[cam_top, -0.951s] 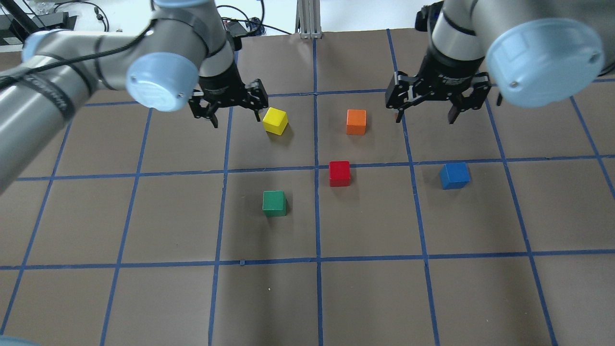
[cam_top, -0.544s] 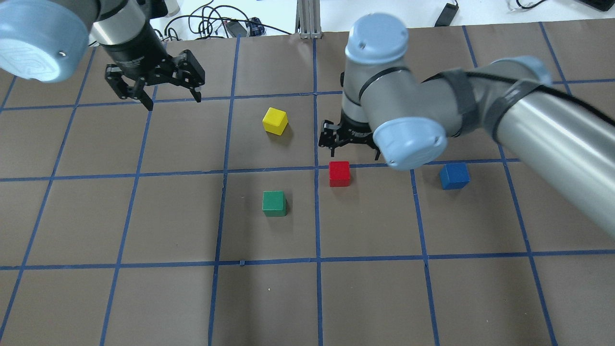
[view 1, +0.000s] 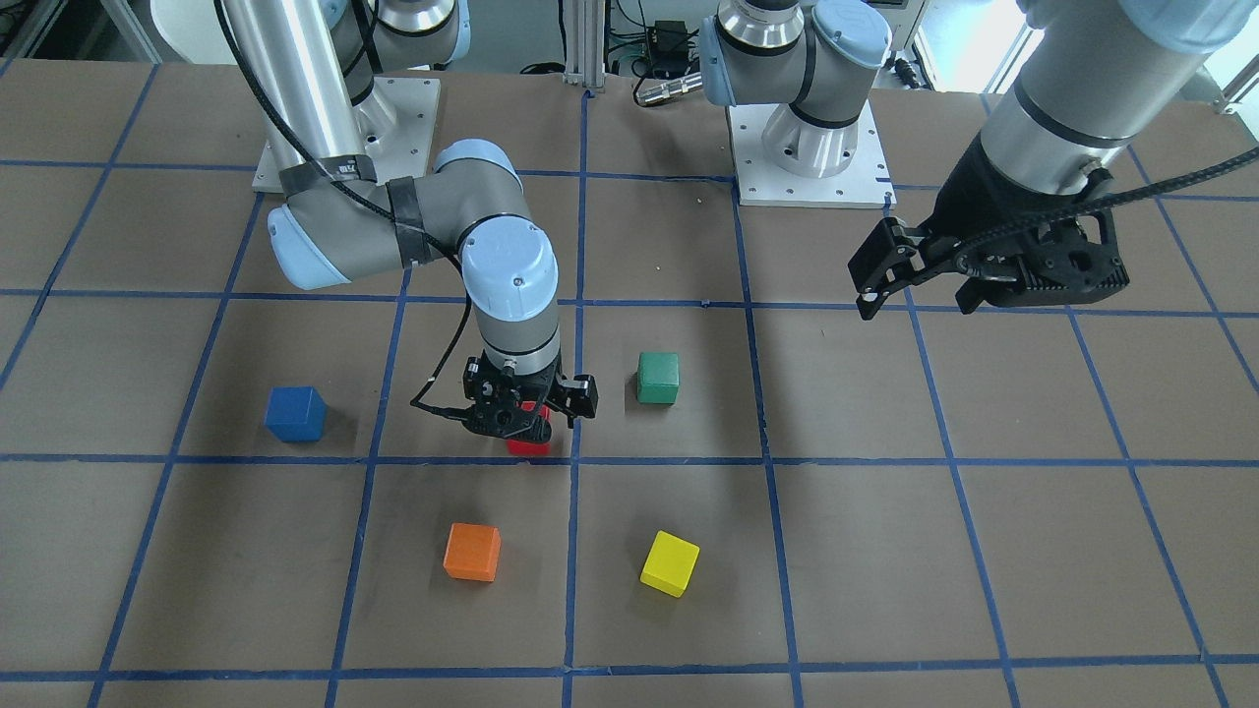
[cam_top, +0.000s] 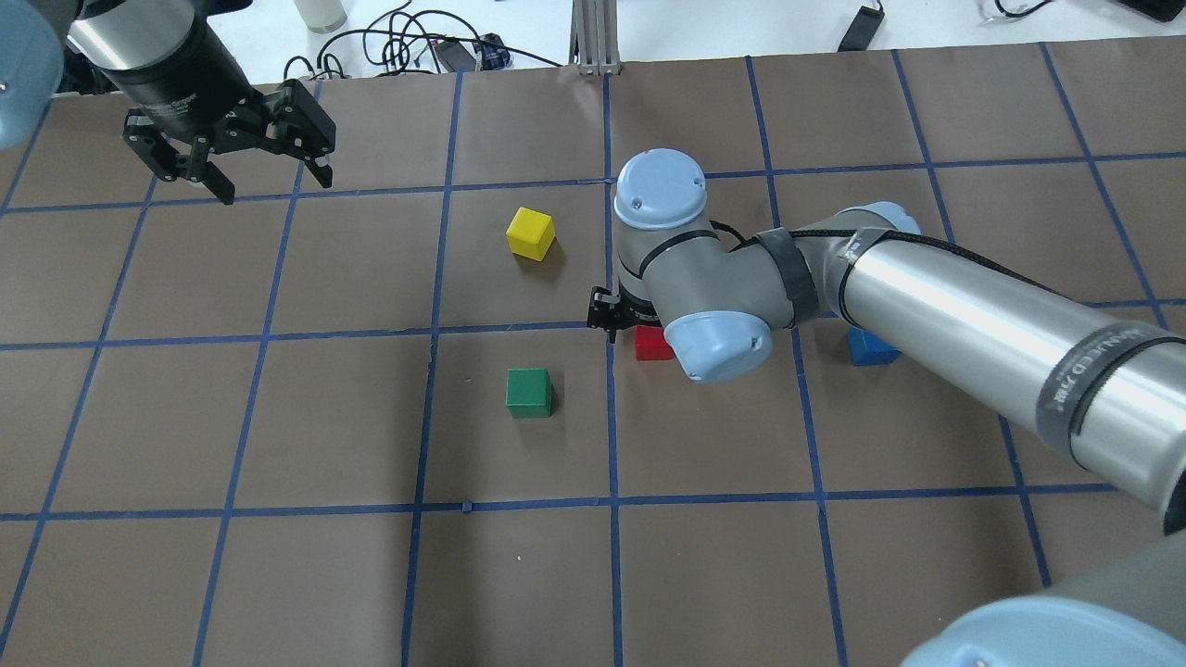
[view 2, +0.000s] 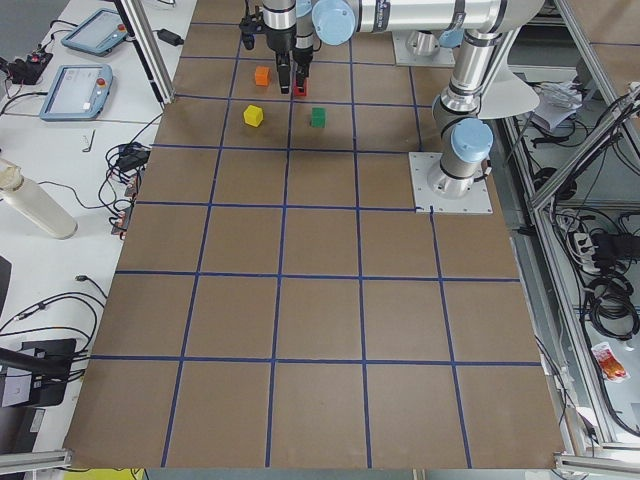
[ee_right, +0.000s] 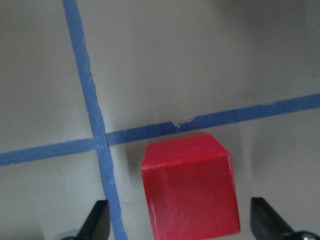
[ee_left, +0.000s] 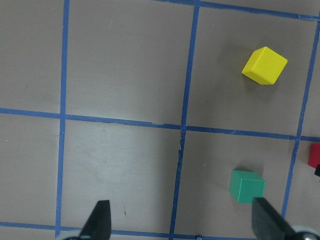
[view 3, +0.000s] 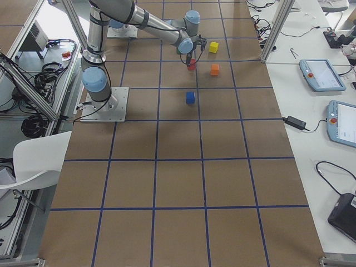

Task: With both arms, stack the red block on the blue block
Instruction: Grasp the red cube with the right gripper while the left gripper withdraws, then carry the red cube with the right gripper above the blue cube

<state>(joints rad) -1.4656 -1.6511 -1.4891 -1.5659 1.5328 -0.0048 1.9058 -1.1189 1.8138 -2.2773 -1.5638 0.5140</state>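
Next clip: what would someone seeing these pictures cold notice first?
The right arm is bent low over the middle of the table, its open right gripper straddling the red block with the jaws apart on either side. The left gripper hangs open and raised over the table's far left, with nothing in it. The blue block sits alone on the right arm's side, nothing on it.

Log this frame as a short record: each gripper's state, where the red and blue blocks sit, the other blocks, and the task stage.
right gripper: open, low, one finger on either side of the red block
left gripper: open, raised, holding nothing, away from the blocks
red block: on the table, not gripped
blue block: on the table, nothing on it
others: green block, yellow block, orange block, each alone
stage: stack not yet made
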